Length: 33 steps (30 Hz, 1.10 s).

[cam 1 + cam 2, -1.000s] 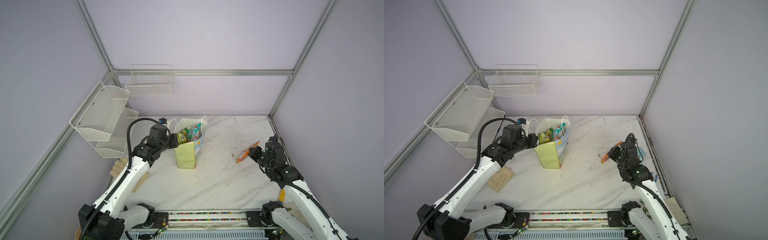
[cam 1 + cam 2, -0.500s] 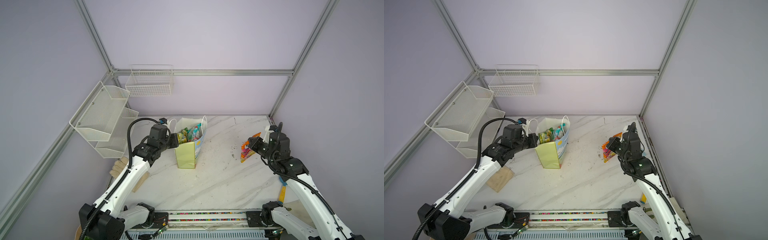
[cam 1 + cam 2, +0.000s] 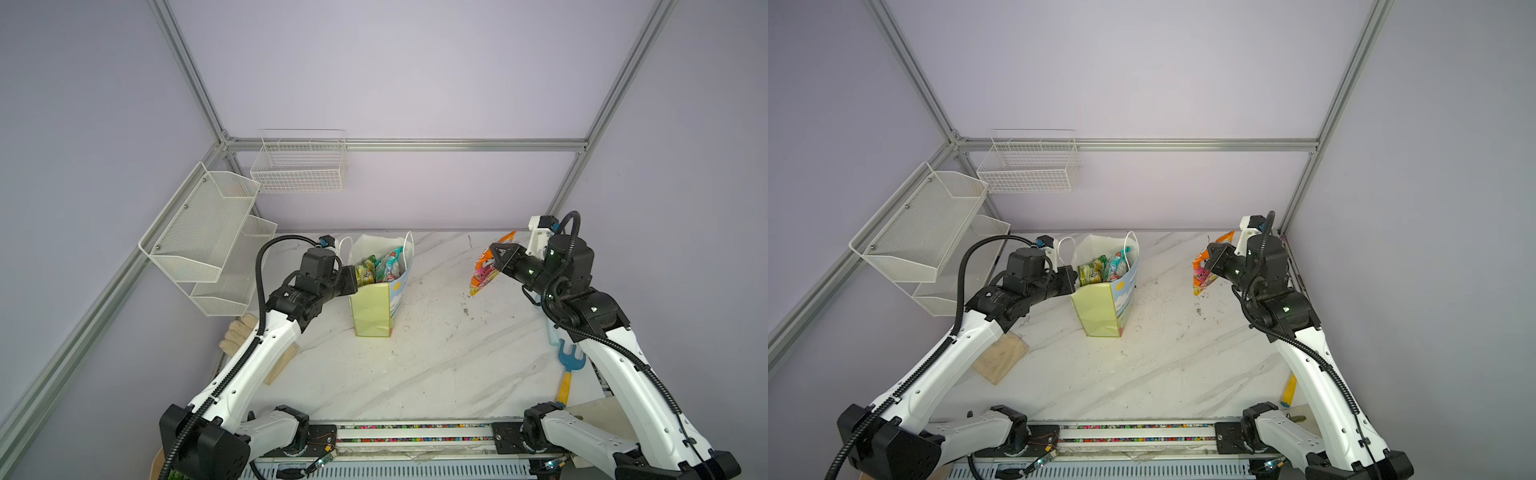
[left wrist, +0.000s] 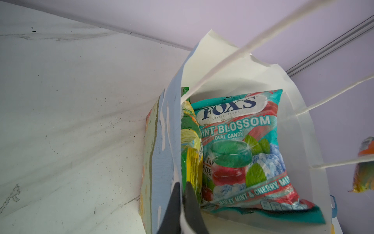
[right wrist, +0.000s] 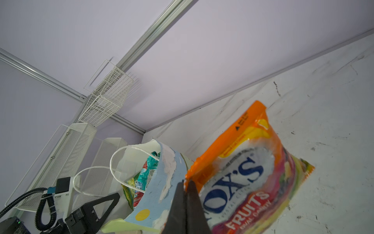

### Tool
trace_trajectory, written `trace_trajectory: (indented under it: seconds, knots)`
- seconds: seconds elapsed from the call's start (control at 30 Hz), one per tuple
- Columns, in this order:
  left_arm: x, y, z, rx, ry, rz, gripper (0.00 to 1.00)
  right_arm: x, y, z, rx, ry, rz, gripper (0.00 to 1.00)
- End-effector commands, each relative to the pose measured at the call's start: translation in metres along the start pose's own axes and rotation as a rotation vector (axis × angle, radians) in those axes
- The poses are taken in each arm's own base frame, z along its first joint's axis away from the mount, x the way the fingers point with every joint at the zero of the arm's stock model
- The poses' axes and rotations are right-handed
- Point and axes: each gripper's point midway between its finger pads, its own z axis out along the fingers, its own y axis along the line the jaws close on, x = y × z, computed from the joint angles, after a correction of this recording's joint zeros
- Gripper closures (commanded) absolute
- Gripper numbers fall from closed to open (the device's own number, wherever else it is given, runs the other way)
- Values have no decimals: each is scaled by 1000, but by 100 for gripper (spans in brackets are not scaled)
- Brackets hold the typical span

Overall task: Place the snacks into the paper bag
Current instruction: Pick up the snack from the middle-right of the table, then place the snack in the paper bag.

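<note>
We count two grippers, one bag and three packets that we can tell apart. The left gripper (image 3: 353, 279) (image 4: 182, 185) is clamped tight on the bag (image 3: 374, 309) (image 3: 1096, 309) at its rim, with one finger (image 4: 172, 210) outside the paper wall and its mate inside. Just past those fingertips, inside the upright bag, a green packet (image 4: 191, 154) (image 3: 365, 270) touches the pinched wall and a teal packet (image 4: 238, 145) (image 3: 388, 266) stands beside it. A strip of further print shows between them, and we cannot tell whether it is another packet. Two cord handles (image 5: 113, 162) arch over the open mouth.

The right gripper (image 3: 494, 255) (image 5: 185, 183) is likewise closed, nipping the orange packet (image 3: 482, 274) (image 3: 1200, 276) (image 5: 253, 172) by one side edge. The packet hangs from the fingers (image 5: 176, 206), clear of the table (image 3: 415, 374). The bag's mouth lies well apart from these fingers, with bare marble under the gap. Behind the fingers, along the table's right edge beside the arm, lies one rake (image 3: 571, 365).

Behind the left fingers, two mesh bins (image 3: 208, 232) hang on the side wall. One wire basket (image 3: 299, 166) hangs on the back wall. All three sit above the table, well away from either gripper.
</note>
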Motion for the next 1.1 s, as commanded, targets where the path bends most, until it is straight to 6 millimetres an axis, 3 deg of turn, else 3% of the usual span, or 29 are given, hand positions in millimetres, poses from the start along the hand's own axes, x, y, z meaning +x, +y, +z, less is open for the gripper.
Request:
trace_trajectory:
  seconds: [0.0, 0.47, 1.07]
  knots:
    - [-29, -7, -7, 17, -87, 8, 100, -21, 34, -7, -91, -49, -43, 100]
    - [-32, -7, -7, 12, -89, 12, 100, -30, 109, 4, -274, -29, -83, 100]
    - [-30, -4, -7, 2, -88, 17, 100, -1, 197, 16, -472, 21, -128, 100]
